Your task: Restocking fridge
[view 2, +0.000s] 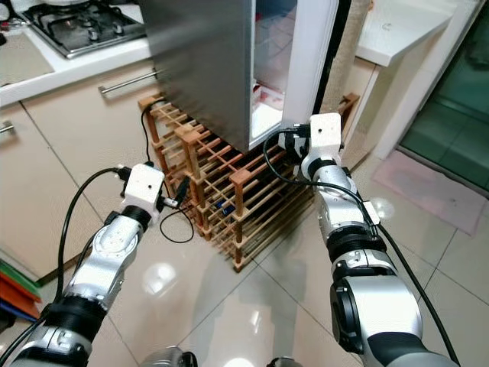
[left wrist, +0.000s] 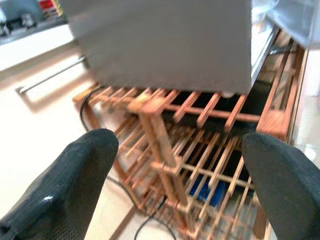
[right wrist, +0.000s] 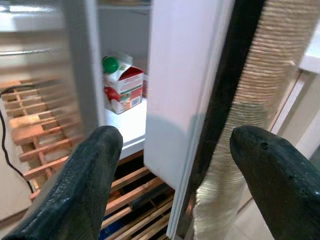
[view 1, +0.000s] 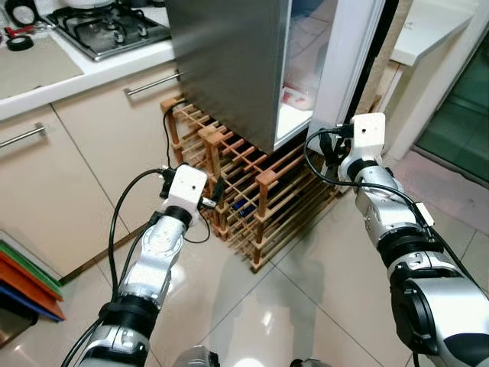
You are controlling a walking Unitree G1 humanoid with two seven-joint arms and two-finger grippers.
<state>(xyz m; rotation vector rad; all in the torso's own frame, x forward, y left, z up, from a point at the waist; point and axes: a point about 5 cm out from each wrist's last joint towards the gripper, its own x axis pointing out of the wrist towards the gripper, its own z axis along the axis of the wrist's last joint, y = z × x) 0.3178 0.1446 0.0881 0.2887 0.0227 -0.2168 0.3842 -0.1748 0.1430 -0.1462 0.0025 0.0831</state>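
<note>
Carton (right wrist: 122,85) upright, cap up

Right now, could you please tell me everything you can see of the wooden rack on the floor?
The wooden rack is a low lattice of reddish-brown slats and square posts, like a bottle rack. It stands on the pale tiled floor, partly beneath the open grey fridge door and against the cream cabinets. A black cable runs down at its cabinet end. Something blue lies deep inside; what it is cannot be told. The left gripper, fingers spread, points at it without touching.
</note>
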